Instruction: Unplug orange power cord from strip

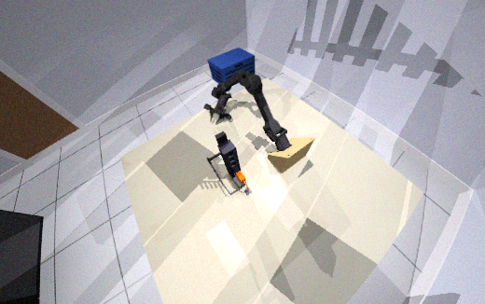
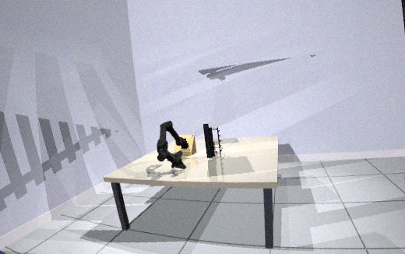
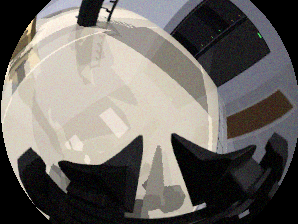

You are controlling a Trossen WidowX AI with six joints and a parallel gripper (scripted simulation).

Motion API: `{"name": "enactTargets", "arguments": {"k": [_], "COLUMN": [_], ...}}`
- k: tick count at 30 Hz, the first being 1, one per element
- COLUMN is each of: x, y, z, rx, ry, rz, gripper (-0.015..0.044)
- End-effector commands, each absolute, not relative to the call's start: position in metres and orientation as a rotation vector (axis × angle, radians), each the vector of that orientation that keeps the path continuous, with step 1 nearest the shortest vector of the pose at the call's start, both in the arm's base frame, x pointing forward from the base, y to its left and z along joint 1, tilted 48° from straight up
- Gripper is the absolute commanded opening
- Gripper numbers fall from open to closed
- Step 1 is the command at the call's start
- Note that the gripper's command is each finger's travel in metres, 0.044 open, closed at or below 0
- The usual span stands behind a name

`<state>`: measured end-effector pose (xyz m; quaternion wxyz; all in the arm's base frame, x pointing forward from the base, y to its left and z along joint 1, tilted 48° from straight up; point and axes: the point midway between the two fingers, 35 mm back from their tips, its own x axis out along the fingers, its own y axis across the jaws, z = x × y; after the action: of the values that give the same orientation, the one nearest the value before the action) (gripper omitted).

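Note:
A black power strip [image 1: 228, 156] [image 2: 209, 142] [image 3: 90, 12] stands upright on the table. The orange plug [image 1: 240, 176] [image 2: 213, 143] is at its lower part, on the side by the thin black rail; it looks seated, but the contact is too small to be sure. A short orange cord [image 1: 246, 186] hangs from it. My gripper [image 1: 218, 118] [image 2: 184, 167] [image 3: 157, 137] is partly open with nothing between its fingers. It is low over the table, apart from the strip and plug. The plug is not visible in the wrist view.
A thin black rail [image 2: 219, 140] runs along the strip. A tan wedge-shaped block [image 1: 291, 156] [image 2: 190, 145] stands by the arm's base. A blue box [image 1: 233, 62] is beyond the table [image 1: 187, 242] [image 2: 195, 181]. A black cabinet [image 1: 19, 261] [image 3: 230, 60] is off to the side.

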<state>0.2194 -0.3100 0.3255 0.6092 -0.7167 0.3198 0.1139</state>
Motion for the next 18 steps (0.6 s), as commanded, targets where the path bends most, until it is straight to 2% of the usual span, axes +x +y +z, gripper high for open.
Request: {"name": "enactTargets", "arguments": {"k": [1,18], "x": [0.245,0.341], "y": [-0.298,-0.227], "z": [0.321,0.314], "rx": [-1.648,-1.638], "ry": [0.717,0.603], "rz": [0.286,0.357], "gripper": [0.016,0.016]}}
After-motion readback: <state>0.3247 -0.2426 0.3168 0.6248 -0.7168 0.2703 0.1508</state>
